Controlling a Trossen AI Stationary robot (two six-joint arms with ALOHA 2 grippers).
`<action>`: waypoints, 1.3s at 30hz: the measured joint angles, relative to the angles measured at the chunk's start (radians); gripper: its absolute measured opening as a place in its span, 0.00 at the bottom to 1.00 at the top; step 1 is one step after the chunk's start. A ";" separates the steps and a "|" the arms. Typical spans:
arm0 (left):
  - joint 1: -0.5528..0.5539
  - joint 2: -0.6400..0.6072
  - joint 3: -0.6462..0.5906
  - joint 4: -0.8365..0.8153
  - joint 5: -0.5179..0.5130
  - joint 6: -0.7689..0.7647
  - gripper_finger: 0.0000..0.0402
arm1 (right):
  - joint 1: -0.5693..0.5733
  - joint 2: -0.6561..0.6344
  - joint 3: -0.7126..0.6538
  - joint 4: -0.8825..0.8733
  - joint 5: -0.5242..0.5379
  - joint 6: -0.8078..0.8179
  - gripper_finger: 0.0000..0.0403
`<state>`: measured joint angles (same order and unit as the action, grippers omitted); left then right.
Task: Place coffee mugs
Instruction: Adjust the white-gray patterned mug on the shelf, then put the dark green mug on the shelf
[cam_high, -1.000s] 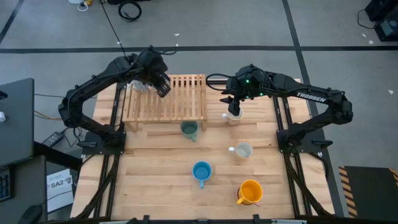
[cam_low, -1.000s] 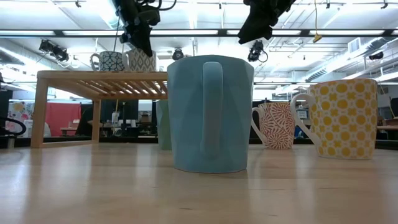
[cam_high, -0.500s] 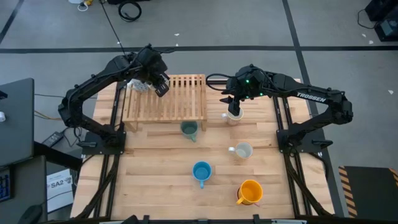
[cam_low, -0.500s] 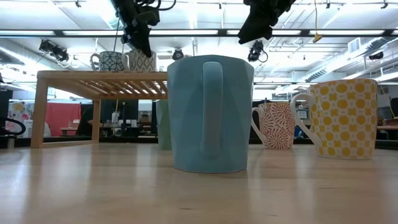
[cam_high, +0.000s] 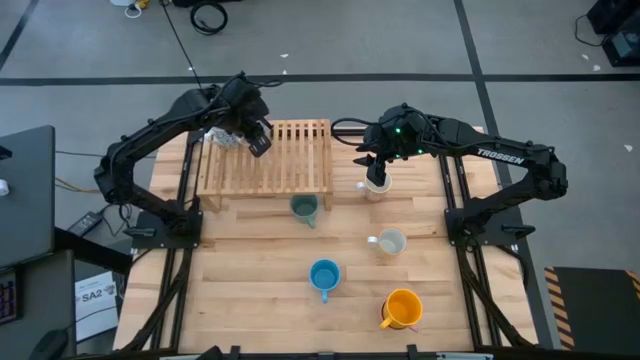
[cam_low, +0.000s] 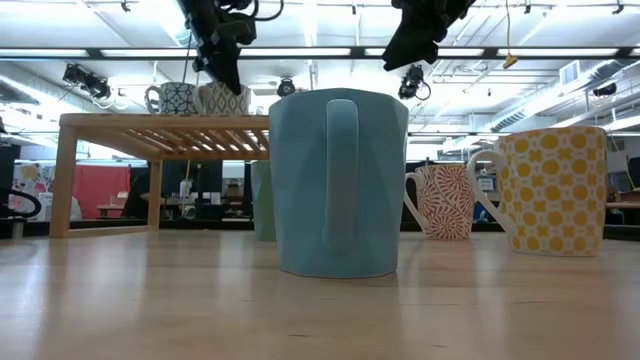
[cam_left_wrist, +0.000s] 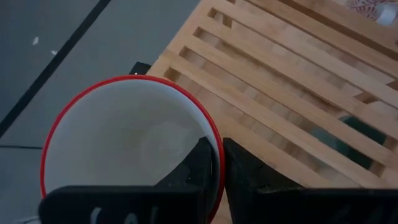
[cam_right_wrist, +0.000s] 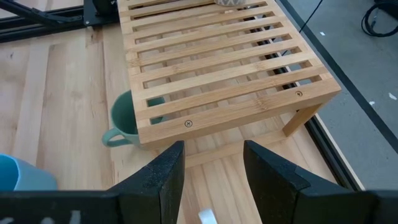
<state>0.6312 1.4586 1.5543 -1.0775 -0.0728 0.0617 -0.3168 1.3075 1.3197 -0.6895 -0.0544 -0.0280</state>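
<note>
My left gripper (cam_high: 258, 138) is over the far left part of the slatted wooden rack (cam_high: 290, 160), shut on a white mug with a red rim (cam_left_wrist: 124, 137). In the low view that mug (cam_low: 228, 99) stands on the rack top beside a dark patterned mug (cam_low: 178, 98). My right gripper (cam_high: 376, 172) is open and hovers above a pink patterned mug (cam_low: 445, 200) on the table right of the rack. Green (cam_high: 304, 208), white (cam_high: 390, 242), blue (cam_high: 324, 274) and orange (cam_high: 402, 308) mugs stand upright on the table. My left gripper holds the red-rimmed mug by its rim (cam_left_wrist: 216, 138), with one finger (cam_left_wrist: 200, 167) inside the mug and the other (cam_left_wrist: 241, 174) outside its wall. The fingers come from above, pointing down. The mug is upright with its base on the rack's slats.
The rack (cam_right_wrist: 217, 68) stands on the far left part of the table, and the green mug (cam_right_wrist: 124, 115) sits partly under its near edge. Bare slats (cam_left_wrist: 298, 81) stretch to the right of the held mug. Bare tabletop lies along the near left side.
</note>
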 joint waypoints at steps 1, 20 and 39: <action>0.000 0.003 0.000 0.002 -0.001 -0.003 0.08 | 0.000 0.000 0.000 0.000 0.000 0.000 0.42; -0.008 0.013 0.001 0.020 -0.006 0.010 0.14 | 0.000 0.000 0.000 0.000 0.000 -0.001 0.42; -0.008 0.013 0.000 0.018 -0.004 0.003 0.45 | 0.000 0.000 0.000 0.000 0.000 -0.001 0.42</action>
<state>0.6235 1.4715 1.5547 -1.0600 -0.0772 0.0650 -0.3168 1.3075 1.3197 -0.6895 -0.0544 -0.0289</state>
